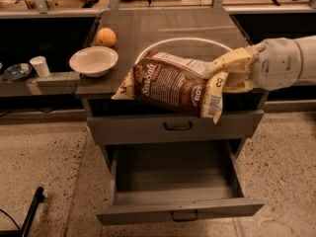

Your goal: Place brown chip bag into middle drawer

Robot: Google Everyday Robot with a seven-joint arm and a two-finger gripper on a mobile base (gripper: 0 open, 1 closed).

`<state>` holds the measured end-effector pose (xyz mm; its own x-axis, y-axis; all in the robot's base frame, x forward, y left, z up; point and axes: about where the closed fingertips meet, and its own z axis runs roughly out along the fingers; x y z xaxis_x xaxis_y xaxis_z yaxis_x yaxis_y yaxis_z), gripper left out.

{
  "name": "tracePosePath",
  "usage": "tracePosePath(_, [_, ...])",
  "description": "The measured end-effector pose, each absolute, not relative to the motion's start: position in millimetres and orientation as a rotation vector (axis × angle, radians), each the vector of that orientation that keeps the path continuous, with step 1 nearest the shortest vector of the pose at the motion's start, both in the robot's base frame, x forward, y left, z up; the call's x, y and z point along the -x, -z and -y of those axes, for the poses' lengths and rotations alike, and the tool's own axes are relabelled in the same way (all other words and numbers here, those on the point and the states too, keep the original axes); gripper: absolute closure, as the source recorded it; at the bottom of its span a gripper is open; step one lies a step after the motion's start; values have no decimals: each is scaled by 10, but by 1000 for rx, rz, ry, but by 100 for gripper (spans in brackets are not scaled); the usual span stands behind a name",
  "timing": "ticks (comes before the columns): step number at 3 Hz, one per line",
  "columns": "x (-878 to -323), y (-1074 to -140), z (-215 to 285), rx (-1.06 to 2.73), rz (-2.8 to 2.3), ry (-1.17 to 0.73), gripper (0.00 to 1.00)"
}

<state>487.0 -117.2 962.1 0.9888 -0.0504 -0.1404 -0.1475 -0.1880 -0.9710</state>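
Note:
The brown chip bag (170,85) hangs in the air in front of the cabinet's top edge, lying sideways, dark brown with white print and cream ends. My gripper (228,73) reaches in from the right and is shut on the bag's right end. The middle drawer (178,181) is pulled out below, its long grey tray bare, with a small black loop handle on its narrow front panel. The bag is above the drawer's rear part, well clear of it.
The top drawer (175,126) is shut, just behind and below the bag. On the cabinet top (163,26) stand a white bowl (94,60) and an orange (106,37). A white cup (39,66) and a small dish (17,71) sit on the left shelf.

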Motion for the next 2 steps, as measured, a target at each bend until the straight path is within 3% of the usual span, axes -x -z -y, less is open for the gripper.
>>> tracePosePath(2, [-4832,-8825,899,2260,42,-191,100])
